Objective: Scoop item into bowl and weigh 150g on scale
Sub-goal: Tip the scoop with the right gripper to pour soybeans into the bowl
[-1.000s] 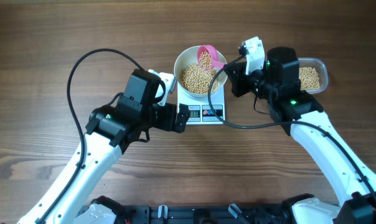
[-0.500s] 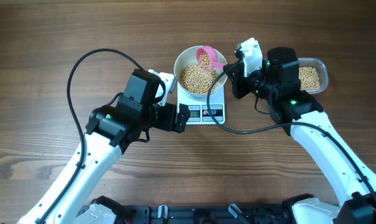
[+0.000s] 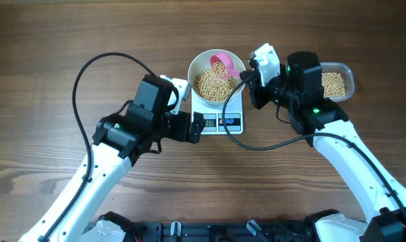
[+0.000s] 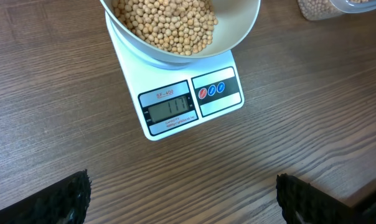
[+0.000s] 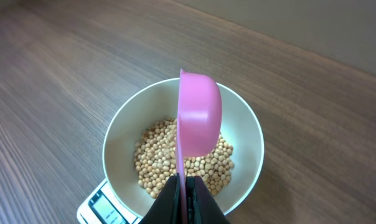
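The right tool [image 5: 185, 186] was clamped on the pink scoop [image 5: 199, 121], tipped over the white bowl [image 5: 244, 140] on the scale [image 4: 191, 106], top middle, probably to pour soybeans [image 5: 154, 155]. The left tool [image 4: 182, 202] sat wide apart.

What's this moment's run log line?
right gripper shut on scoop | scoop tilted over bowl | bowl on scale | left gripper open

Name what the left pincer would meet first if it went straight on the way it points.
Probably the scale, at its display edge: the open left pincer points at it across the table. Depth is unclear; the table could come first.
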`<state>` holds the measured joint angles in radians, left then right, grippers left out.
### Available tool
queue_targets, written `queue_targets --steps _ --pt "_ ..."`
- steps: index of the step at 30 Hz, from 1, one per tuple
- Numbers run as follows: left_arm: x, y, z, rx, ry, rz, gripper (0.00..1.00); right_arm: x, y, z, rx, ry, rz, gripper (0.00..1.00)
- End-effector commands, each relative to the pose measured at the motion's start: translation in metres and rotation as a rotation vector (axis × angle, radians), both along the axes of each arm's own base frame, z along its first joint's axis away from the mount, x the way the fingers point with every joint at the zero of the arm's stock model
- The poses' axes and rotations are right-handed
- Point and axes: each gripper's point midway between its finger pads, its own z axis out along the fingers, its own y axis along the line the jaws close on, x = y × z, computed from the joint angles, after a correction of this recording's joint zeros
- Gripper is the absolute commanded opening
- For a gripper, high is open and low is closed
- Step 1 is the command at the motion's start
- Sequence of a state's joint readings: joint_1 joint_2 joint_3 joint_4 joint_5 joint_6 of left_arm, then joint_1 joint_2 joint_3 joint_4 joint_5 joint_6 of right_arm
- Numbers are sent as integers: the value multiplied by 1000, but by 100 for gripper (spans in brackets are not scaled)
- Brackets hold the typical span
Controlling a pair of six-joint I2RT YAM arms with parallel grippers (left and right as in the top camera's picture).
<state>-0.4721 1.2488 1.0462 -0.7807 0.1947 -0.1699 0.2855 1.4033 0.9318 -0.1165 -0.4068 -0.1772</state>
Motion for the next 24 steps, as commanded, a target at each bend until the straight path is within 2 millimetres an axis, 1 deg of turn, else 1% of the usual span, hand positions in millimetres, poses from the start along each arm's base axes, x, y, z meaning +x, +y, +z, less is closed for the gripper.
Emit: queue_targets --steps 1,7,14,24 --pt "-1 -2 4 -3 -16 -19 100 1 5 7 -46 -64 55 4" --pt "-1 -2 4 -3 -16 -19 100 1 5 6 -50 -66 58 4" --pt "-1 -2 4 -3 -16 -19 100 0 5 6 -147 -159 137 4" --pt "-1 -2 4 -3 -16 -19 100 0 5 5 -200 -204 180 4"
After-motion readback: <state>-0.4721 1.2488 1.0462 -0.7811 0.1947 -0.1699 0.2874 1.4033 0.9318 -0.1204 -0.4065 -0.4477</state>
